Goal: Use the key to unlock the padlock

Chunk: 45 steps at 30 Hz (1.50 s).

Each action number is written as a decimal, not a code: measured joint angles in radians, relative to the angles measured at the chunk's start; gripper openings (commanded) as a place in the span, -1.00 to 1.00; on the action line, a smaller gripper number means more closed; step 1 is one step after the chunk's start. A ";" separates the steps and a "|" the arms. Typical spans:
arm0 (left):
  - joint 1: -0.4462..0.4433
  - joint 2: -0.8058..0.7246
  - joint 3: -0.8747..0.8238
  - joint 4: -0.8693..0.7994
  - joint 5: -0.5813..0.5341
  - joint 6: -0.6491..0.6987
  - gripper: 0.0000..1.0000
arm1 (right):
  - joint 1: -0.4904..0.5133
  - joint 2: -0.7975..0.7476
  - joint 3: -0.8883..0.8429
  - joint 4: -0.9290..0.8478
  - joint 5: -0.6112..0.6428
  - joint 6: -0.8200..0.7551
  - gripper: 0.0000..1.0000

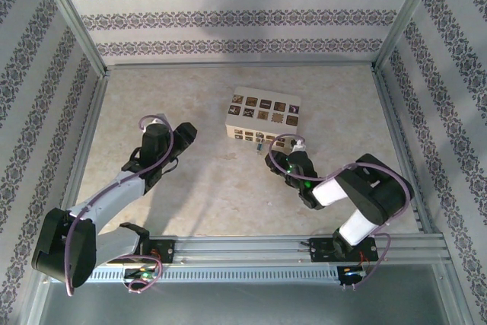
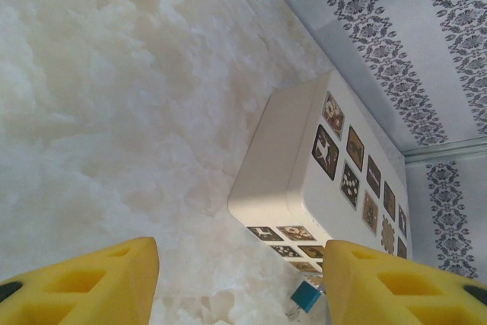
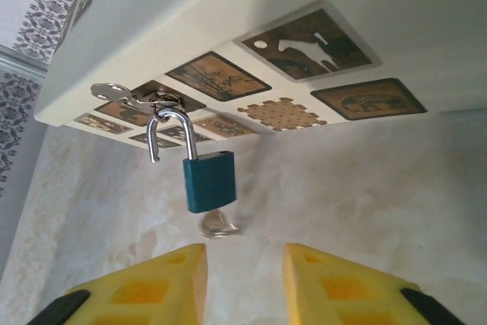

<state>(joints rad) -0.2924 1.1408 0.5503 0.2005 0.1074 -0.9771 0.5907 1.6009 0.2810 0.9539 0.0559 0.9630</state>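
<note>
The padlock (image 3: pixel 208 180) is a small blue body with a silvery shackle, hanging from a hasp on the front of the cream box (image 3: pixel 228 13). One end of its shackle stands free of the body. The key (image 3: pixel 217 224) sticks out of the padlock's underside. My right gripper (image 3: pixel 243 258) is open just short of the key, with nothing between its yellow fingers (image 3: pixel 152 287). From above, the right gripper (image 1: pixel 274 159) sits close in front of the padlock (image 1: pixel 259 142). My left gripper (image 2: pixel 242 253) is wide open and empty, left of the box, with the padlock (image 2: pixel 307 295) well off to its right.
The cream box (image 1: pixel 262 116) with dark patterned tiles stands in the middle of the marbled table (image 1: pixel 213 188). Another silvery metal piece (image 3: pixel 114 94) lies at the hasp ring. Patterned walls and metal frame posts close in the back and both sides. My left gripper (image 1: pixel 183 133) hovers over bare table.
</note>
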 measured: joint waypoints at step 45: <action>0.045 0.900 0.787 -0.224 0.582 0.341 0.35 | -0.322 -0.106 0.227 -0.346 -0.489 0.040 0.97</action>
<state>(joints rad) -0.2474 2.0411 1.3373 -0.0231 0.6891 -0.6361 0.2684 1.4944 0.5079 0.6083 -0.4335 1.0027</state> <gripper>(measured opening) 0.680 0.984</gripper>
